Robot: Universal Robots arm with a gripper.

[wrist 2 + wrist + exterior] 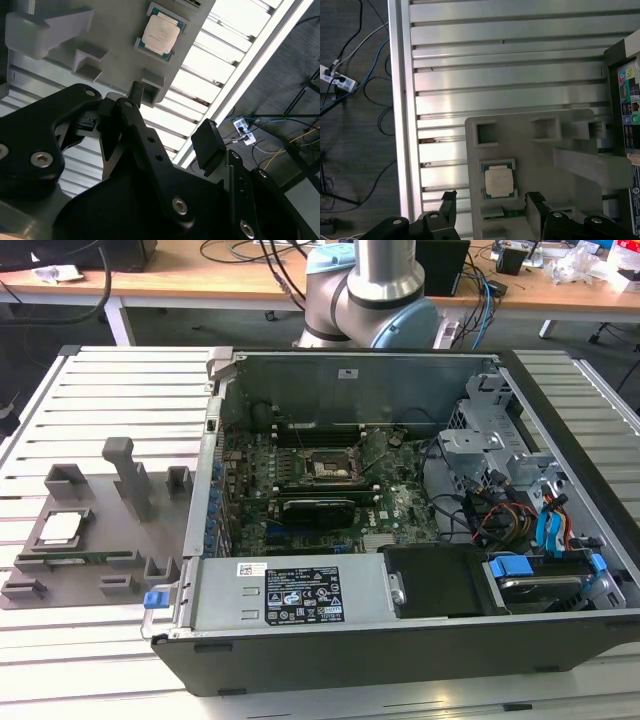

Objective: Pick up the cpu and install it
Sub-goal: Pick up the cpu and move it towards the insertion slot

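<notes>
Silvery cpu [60, 528] sits in the grey holder [112, 532] at the exterior view's left, gripper [491, 196] part open and empty just beside it, so best centre squarely over it and pinch opposite edges evenly.

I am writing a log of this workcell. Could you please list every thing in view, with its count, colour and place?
small flat square cpu with metal top: one, silvery-grey, in a recess of the fixture plate; seen in both wrist views
moulded plastic fixture plate: one, grey, on the table at the exterior view's left of the case
open metal computer case: one, black and grey, mid-table
rectangular socket frame: one, black with metal rim, on the board inside the case
long expansion card: one, black, just in front of the socket frame
slatted aluminium table: one, silver, under everything
wooden desk: one, light brown, behind, with cables
arm: one, silver and pale blue, behind the case
gripper: one, black, open, empty, near the cpu
</notes>
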